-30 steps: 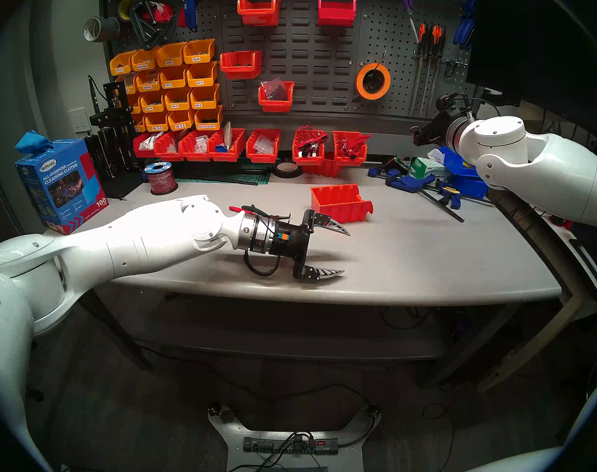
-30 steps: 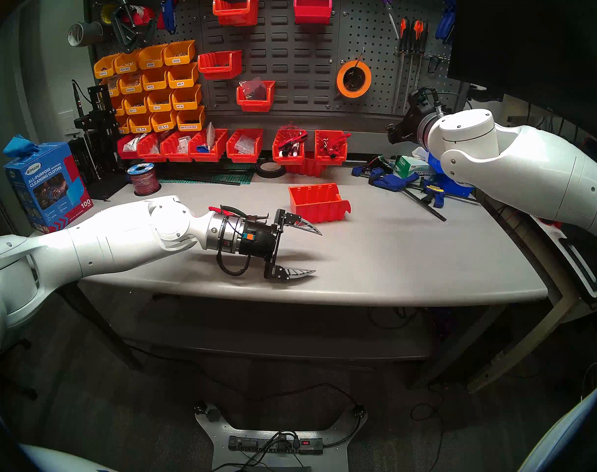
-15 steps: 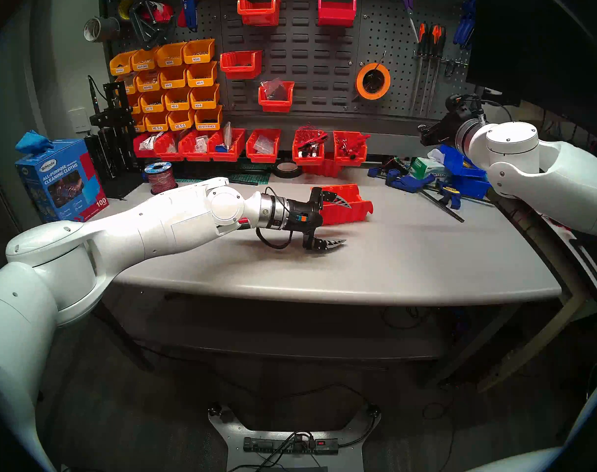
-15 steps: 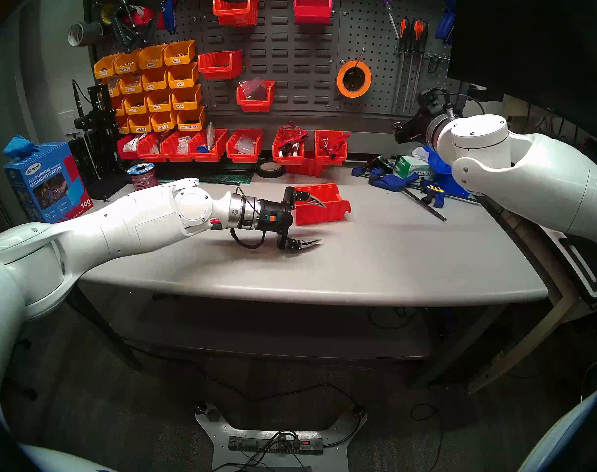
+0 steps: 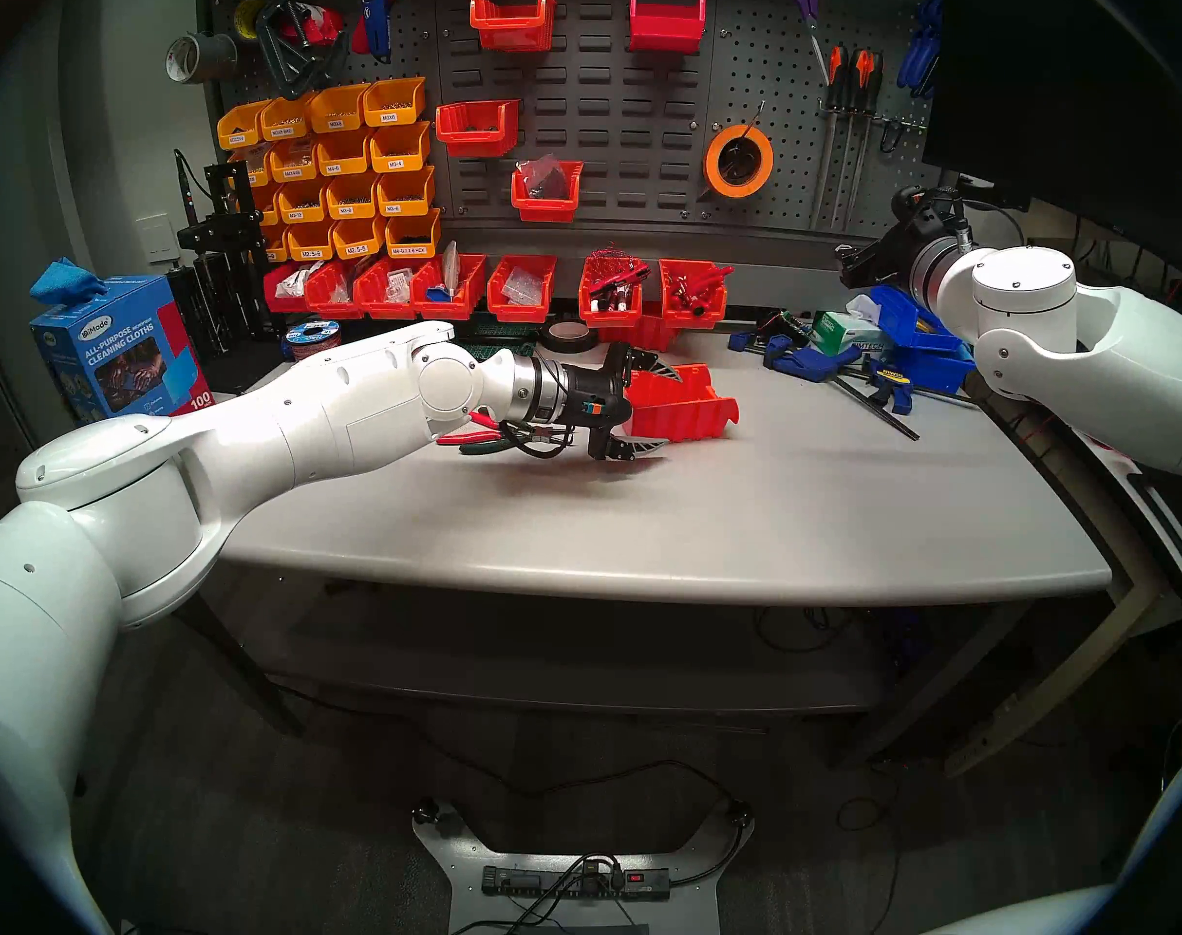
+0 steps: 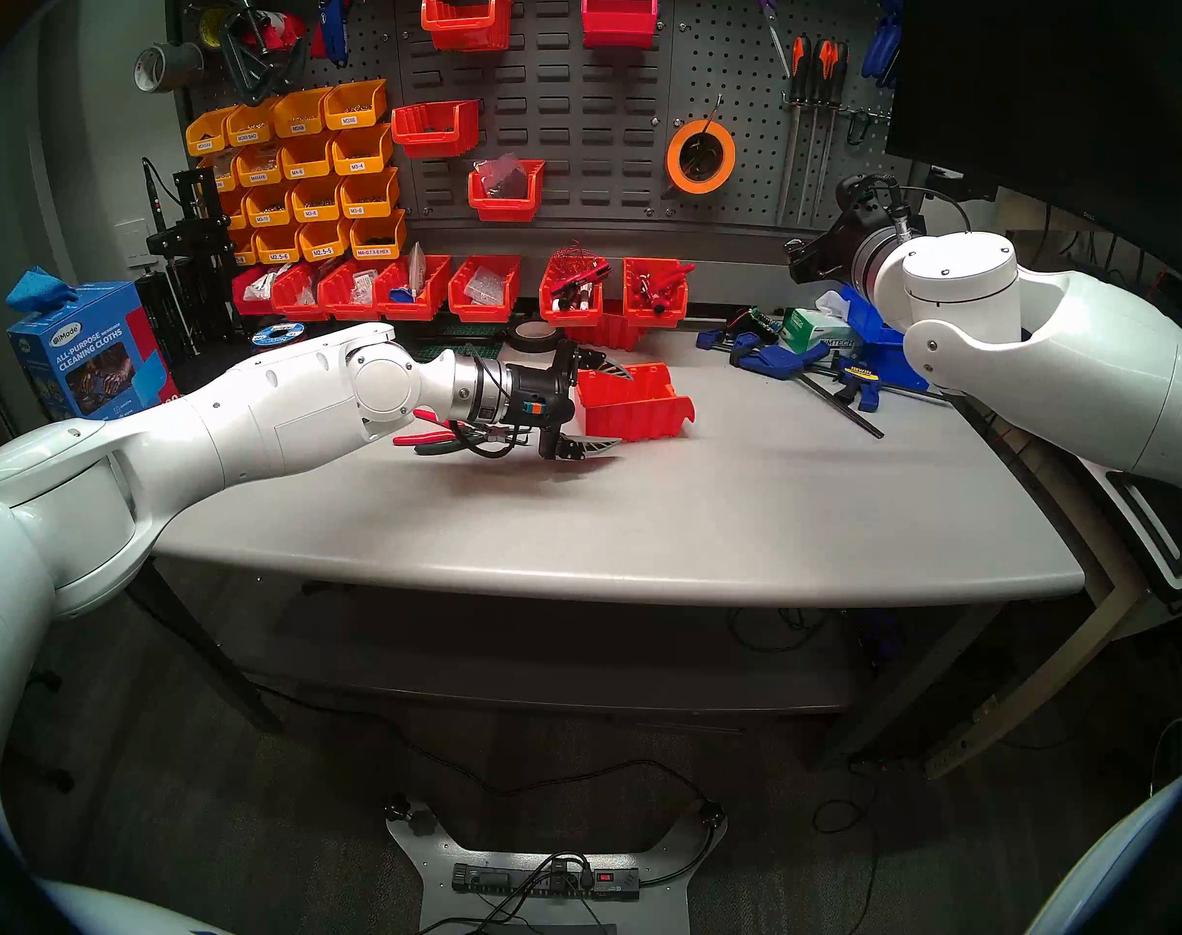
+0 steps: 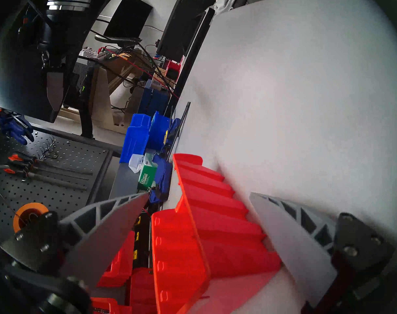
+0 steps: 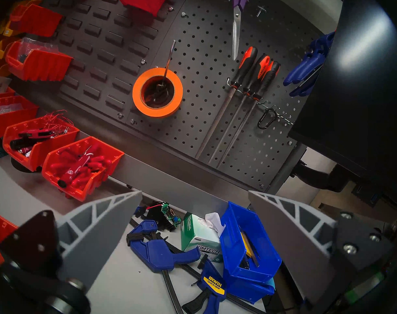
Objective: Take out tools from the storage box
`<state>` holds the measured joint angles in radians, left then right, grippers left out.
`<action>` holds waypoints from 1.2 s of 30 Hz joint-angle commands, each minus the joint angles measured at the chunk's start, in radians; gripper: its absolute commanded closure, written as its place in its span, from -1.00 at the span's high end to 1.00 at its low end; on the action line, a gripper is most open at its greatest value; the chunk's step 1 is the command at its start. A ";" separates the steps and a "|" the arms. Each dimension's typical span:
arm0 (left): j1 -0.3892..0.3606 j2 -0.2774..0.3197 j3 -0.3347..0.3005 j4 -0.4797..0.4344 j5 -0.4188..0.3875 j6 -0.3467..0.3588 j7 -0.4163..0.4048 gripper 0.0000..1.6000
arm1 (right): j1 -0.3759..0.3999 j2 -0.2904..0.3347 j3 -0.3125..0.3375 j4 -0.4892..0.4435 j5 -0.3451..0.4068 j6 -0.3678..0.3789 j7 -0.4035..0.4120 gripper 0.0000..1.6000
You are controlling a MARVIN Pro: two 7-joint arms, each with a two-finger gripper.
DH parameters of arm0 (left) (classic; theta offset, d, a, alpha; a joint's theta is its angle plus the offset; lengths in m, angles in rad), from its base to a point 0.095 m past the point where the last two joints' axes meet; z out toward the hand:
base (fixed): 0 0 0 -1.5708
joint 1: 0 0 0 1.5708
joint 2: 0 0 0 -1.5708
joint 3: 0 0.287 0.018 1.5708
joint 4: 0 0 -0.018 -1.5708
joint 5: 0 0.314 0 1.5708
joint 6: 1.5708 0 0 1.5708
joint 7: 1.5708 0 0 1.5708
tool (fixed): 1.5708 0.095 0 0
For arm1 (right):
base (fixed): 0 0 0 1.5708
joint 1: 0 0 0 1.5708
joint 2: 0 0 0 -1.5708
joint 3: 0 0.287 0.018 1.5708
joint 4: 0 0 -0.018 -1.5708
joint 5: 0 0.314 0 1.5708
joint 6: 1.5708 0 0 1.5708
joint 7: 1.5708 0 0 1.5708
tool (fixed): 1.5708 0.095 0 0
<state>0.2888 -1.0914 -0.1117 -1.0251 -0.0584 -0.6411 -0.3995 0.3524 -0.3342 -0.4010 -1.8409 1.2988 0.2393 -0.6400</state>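
The red-orange storage box (image 5: 682,407) sits mid-table, and no tools show inside it. It also shows in the right head view (image 6: 642,407) and in the left wrist view (image 7: 215,227). The red-handled cutters (image 5: 463,438) and green-handled pliers (image 5: 490,446) lie on the table left of the box, under my left wrist. My left gripper (image 5: 668,411) is open and straddles the box's left end. One finger is behind its back rim and one (image 7: 290,234) is against its ribbed front side. My right gripper (image 5: 848,269) is open and empty, raised at the back right.
Blue bar clamps (image 5: 811,363), blue bins (image 5: 925,347) and a Kimtech box (image 5: 838,326) crowd the back right under my right gripper (image 8: 195,192). A row of red bins (image 5: 520,293), a black tape roll (image 5: 568,338) and a cleaning-cloth box (image 5: 122,353) line the back and left.
My left gripper moved from the table's front toward the back and now straddles the box's left end. The tools now show below the wrist. My right arm drifted slightly right.
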 commanded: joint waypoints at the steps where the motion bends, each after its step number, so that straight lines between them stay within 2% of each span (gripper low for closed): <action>1: -0.066 0.006 -0.008 -0.028 -0.044 0.055 -0.097 1.00 | 0.018 0.007 0.013 0.003 -0.012 -0.002 -0.006 1.00; 4: -0.087 0.003 -0.015 -0.025 -0.032 0.085 -0.119 1.00 | 0.018 0.007 0.013 0.003 -0.012 -0.002 -0.006 1.00; 15: -0.133 -0.031 -0.036 0.006 -0.019 0.124 -0.159 1.00 | 0.018 0.007 0.013 0.003 -0.012 -0.003 -0.006 1.00; 18: -0.151 -0.045 -0.029 0.014 -0.015 0.139 -0.196 1.00 | 0.018 0.007 0.013 0.003 -0.013 -0.003 -0.006 1.00; 22: -0.189 -0.064 -0.009 0.021 -0.006 0.160 -0.284 1.00 | 0.018 0.007 0.013 0.003 -0.013 -0.003 -0.006 1.00; 23: -0.203 -0.075 -0.002 0.024 -0.008 0.164 -0.330 1.00 | 0.018 0.007 0.013 0.003 -0.013 -0.003 -0.006 1.00; 36: -0.249 -0.134 0.008 0.061 -0.026 0.188 -0.517 1.00 | 0.018 0.007 0.013 0.003 -0.013 -0.003 -0.006 1.00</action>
<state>0.1037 -1.1823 -0.0992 -0.9782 -0.0726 -0.4583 -0.8520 0.3528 -0.3277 -0.4013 -1.8405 1.2944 0.2365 -0.6431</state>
